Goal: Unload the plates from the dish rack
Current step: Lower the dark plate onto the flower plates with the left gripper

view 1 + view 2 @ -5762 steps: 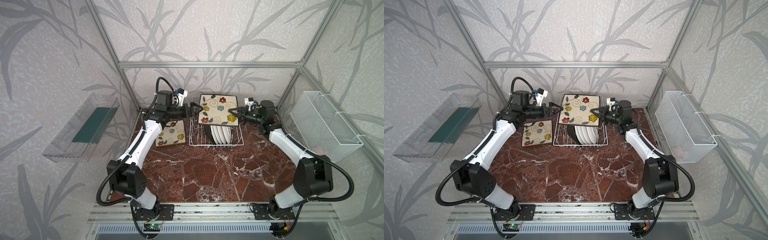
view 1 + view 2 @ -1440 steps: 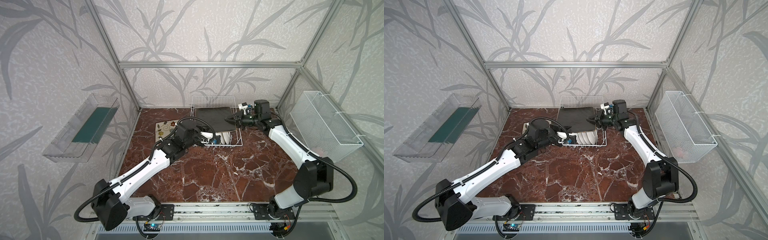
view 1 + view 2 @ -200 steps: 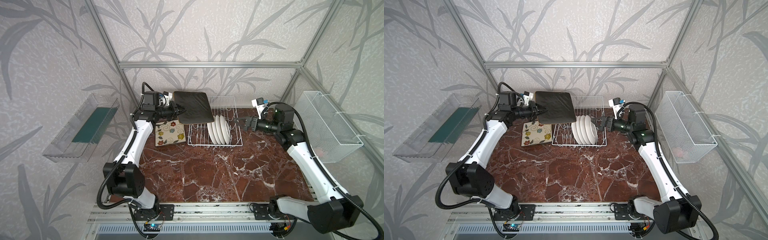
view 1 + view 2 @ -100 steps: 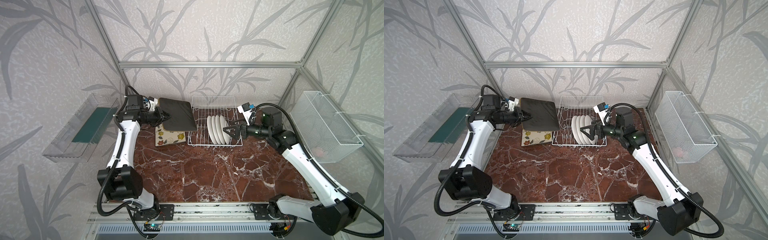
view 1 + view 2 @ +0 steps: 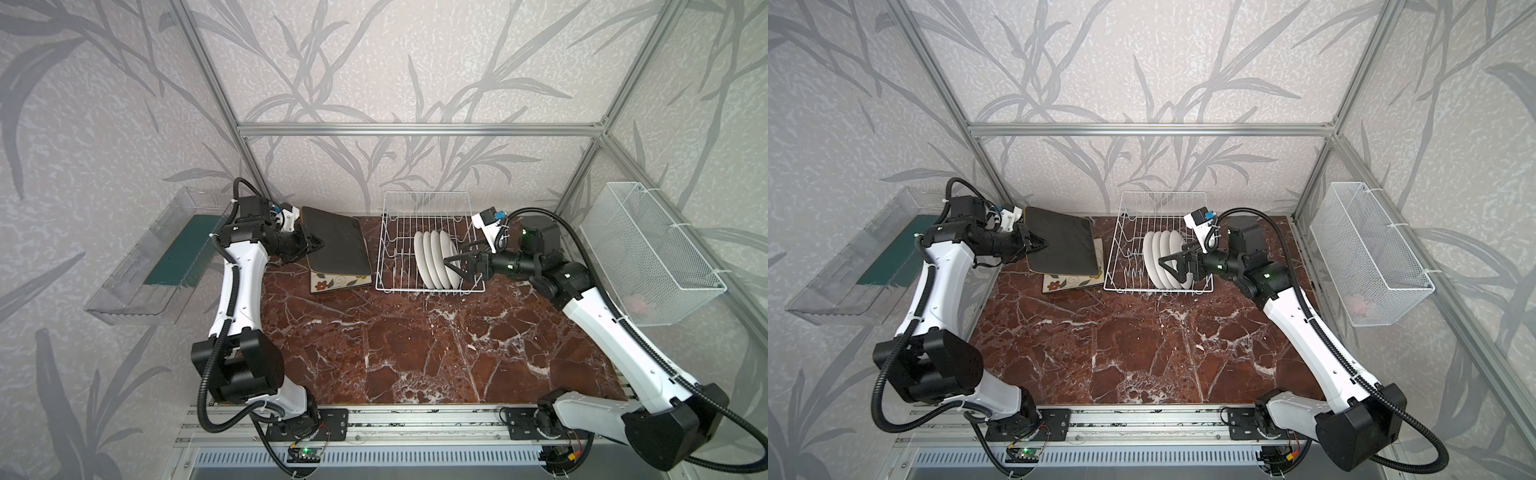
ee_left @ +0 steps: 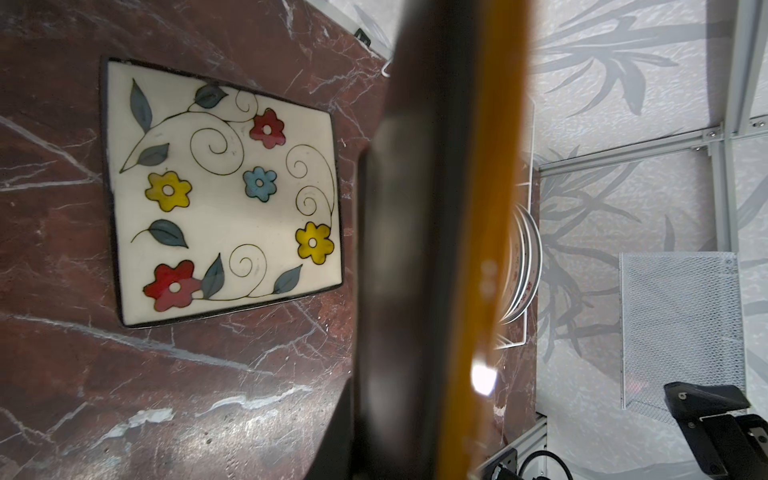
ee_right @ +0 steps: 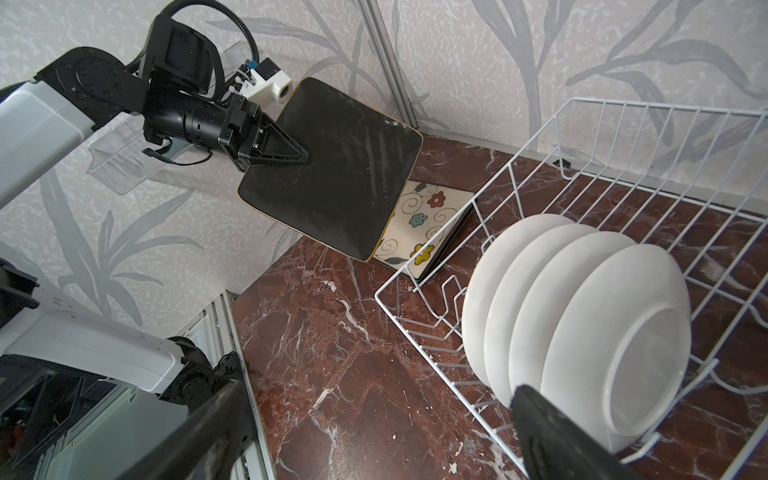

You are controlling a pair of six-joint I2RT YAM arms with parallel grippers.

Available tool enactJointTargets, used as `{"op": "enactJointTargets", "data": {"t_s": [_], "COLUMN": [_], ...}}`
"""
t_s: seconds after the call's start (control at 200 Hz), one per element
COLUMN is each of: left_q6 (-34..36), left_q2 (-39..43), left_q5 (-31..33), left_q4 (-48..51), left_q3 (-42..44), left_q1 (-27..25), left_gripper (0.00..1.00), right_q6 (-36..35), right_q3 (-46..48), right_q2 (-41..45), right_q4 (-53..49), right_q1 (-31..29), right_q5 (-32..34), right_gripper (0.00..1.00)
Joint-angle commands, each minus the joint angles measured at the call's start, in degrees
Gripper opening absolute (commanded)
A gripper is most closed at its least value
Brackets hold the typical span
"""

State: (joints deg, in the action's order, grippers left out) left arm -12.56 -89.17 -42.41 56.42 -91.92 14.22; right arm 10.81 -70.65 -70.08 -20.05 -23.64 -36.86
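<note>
Left gripper [image 5: 319,245] pinching black plate [image 5: 338,243]; right gripper [image 5: 453,268] spread; only left wrist shows floral plate [image 6: 224,208] whole.

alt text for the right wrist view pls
Four white plates stand on edge in a wire rack on a marble table, the open right hand close by. Beyond, the left hand holds a black plate in the air over a flowered plate.
</note>
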Motion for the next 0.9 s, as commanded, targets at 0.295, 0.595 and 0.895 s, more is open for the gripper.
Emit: {"op": "enactJointTargets", "data": {"t_s": [0.295, 0.595, 0.895], "left_q6": [6.82, 8.08, 8.71], "left_q2": [-4.80, -10.22, -14.35], "left_q5": [1.13, 1.36, -0.62], "left_q4": [-1.94, -2.70, -3.41], "left_q3": [-3.30, -4.78, -6.17], "left_q1": [0.42, 0.53, 0.55], "left_gripper": [0.00, 0.00, 0.00], "right_q6": [-0.89, -1.37, -1.14], "right_q3": [-0.30, -0.98, -0.81], "right_q2": [-0.40, -1.11, -1.76], "right_q4": [-1.45, -2.00, -1.90], "right_q1": [-1.47, -1.50, -1.58], "right_q5": [1.35, 1.71, 1.97], "right_gripper": [0.99, 0.99, 0.99]}}
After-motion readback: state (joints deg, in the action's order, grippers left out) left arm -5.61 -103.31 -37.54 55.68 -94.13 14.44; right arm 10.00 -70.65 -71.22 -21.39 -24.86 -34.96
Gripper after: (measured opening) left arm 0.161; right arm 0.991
